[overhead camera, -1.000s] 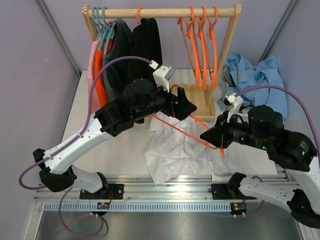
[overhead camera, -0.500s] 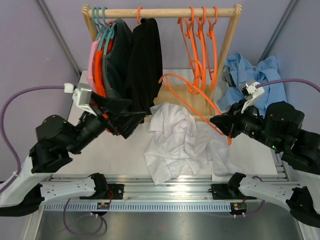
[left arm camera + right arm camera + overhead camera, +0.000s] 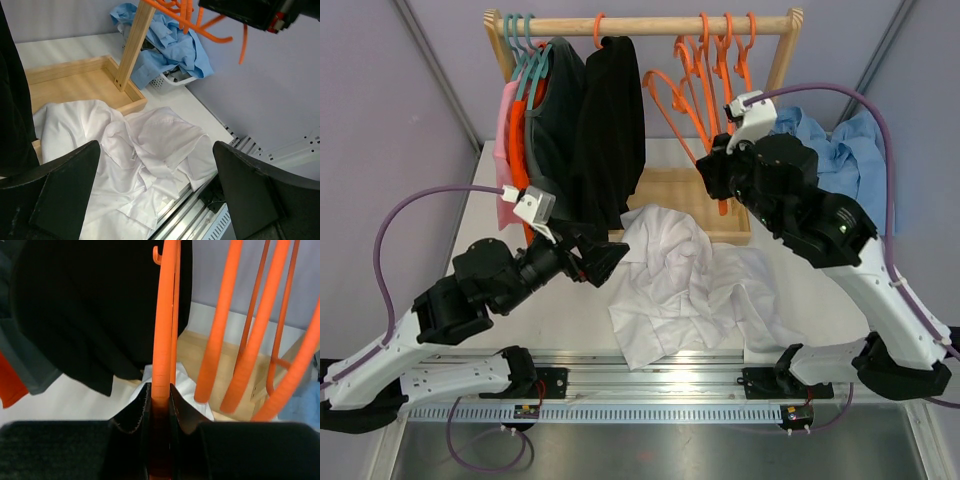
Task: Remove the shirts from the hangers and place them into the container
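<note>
Basket (image 3: 167, 82) heaped with blue shirts (image 3: 170, 50), left fingers (image 3: 65, 190) spread empty, right fingers (image 3: 134, 415) clamping orange hanger (image 3: 163, 340)

Your right tool (image 3: 712, 170) has swung up from low over the front right of the surface (image 3: 575, 305) and now sits high by the wooden rail (image 3: 650, 25). The orange hanger (image 3: 665, 92) clamped in it travelled along: a second ago it lay across the white shirt (image 3: 670, 280). Now it is lifted clear of the cloth and hangs among the other orange hangers (image 3: 730, 60). Your left tool (image 3: 612, 262) has pulled back from the middle, where it hovered over the shirt's top edge. It now sits at the shirt's left side. That has uncovered the shirt's bunched upper part.
</note>
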Controlling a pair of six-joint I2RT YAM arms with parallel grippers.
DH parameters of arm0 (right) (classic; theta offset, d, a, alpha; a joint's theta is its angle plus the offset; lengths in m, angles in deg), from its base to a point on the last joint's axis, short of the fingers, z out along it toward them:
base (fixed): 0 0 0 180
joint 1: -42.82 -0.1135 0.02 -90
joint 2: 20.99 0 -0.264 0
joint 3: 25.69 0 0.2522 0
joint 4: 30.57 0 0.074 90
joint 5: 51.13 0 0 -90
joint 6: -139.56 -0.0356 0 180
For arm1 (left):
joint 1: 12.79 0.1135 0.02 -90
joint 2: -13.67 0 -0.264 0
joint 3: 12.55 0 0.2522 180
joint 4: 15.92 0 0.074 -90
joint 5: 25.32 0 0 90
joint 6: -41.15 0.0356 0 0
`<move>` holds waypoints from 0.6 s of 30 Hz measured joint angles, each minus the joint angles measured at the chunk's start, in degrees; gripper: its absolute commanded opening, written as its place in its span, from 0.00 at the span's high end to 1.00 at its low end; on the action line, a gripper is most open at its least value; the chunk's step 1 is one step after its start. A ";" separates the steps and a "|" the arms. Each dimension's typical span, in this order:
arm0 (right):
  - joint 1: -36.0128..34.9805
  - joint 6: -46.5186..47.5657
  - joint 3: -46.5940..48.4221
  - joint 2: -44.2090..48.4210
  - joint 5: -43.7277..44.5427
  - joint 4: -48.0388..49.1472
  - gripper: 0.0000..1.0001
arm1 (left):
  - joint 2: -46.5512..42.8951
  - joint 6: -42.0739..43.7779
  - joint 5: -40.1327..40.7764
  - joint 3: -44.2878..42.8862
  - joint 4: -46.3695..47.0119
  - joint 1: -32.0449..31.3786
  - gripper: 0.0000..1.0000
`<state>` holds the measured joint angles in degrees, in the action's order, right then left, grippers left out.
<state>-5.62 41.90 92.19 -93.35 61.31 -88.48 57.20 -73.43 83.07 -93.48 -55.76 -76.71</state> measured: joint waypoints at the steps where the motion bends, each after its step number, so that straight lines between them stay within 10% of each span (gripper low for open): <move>1: 0.00 0.37 1.18 -1.57 0.70 0.90 1.00 | -0.35 -0.22 0.07 0.24 0.00 0.00 0.01; 18: 0.42 6.95 19.89 -21.40 11.17 7.02 1.00 | -7.26 -4.24 0.79 5.99 -0.11 0.00 0.01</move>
<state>-5.21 48.85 112.08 -114.75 72.48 -81.46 49.94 -77.67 83.86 -87.49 -55.87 -76.71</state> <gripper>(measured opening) 0.186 0.987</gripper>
